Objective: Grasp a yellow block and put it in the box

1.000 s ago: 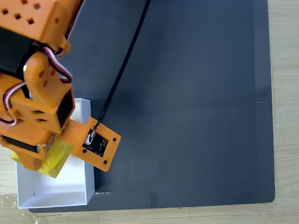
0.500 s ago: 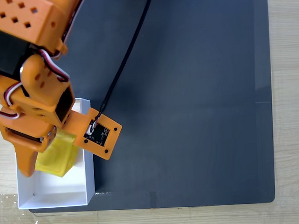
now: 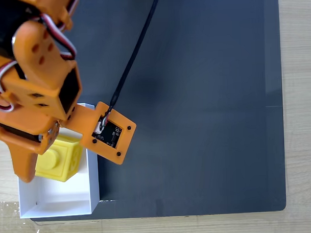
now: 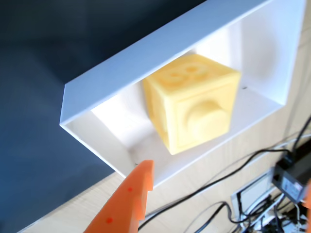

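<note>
The yellow block (image 3: 59,160) lies inside the white box (image 3: 92,186) at the lower left of the fixed view, its round stud facing up. My orange gripper (image 3: 40,151) hovers over the box's upper left part, open and apart from the block. One orange finger (image 3: 24,164) hangs over the box's left wall. In the wrist view the yellow block (image 4: 192,109) rests on the floor of the box (image 4: 160,41), stud toward the camera. My gripper (image 4: 218,196) is spread wide below it, with one fingertip (image 4: 133,187) at the bottom edge.
The box sits at the lower left corner of a black mat (image 3: 195,94) on a wooden table (image 3: 301,116). A black cable (image 3: 133,61) runs from the wrist camera board (image 3: 111,132) to the top. Cables and a black plug (image 4: 289,174) lie beyond the table edge.
The jaws opened and let the yellow block go. It dropped and settled flat in the box, stud up. The arm lifted slightly toward the top of the fixed view.
</note>
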